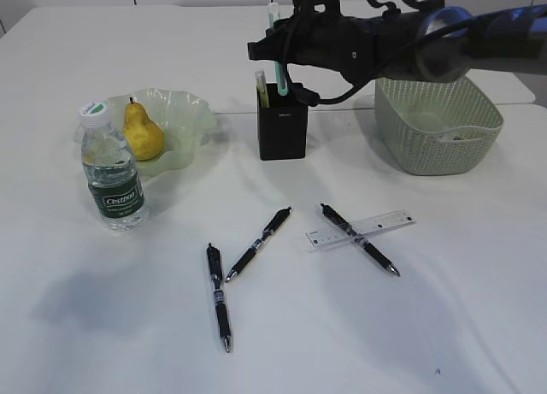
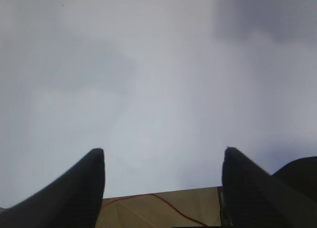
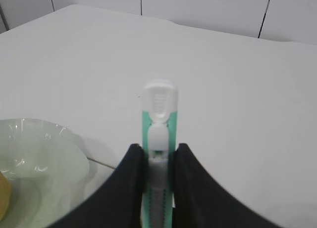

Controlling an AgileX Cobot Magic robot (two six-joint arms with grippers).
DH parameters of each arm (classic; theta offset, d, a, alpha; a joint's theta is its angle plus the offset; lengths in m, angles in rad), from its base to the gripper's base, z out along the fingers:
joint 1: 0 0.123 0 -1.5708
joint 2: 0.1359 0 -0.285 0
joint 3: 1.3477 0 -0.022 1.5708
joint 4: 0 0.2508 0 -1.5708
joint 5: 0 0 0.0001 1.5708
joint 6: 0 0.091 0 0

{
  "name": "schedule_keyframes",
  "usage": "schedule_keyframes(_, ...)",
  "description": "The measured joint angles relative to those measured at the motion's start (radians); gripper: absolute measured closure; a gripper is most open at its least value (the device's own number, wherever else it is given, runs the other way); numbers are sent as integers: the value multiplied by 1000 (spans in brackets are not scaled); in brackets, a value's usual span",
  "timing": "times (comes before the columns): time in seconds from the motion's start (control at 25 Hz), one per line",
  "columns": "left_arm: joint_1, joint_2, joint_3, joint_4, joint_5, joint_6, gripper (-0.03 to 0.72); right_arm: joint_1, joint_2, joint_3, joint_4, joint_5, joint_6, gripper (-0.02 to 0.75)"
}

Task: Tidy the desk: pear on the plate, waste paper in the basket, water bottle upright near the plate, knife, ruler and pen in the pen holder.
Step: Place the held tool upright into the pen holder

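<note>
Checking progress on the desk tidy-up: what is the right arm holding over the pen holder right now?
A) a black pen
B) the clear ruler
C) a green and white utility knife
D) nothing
C: the right gripper's fingers pinch the green and white knife above the black pen holder; the ruler lies on the desk.

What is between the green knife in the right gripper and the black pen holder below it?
Nothing visible blocks it. The right gripper holds the knife upright above the pen holder, and the tip already reaches its opening. One thin item stands at the left inside edge of the holder, beside the knife's path.
</note>
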Motion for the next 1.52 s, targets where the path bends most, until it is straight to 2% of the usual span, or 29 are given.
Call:
schedule_keyframes(0.72,0,0,0,-14,0,0,168,-4,112,-68,5,-15,12,582)
schedule_keyframes(1.52,0,0,0,-18,0,0,168,-14,115,-71,5,-12,12,582)
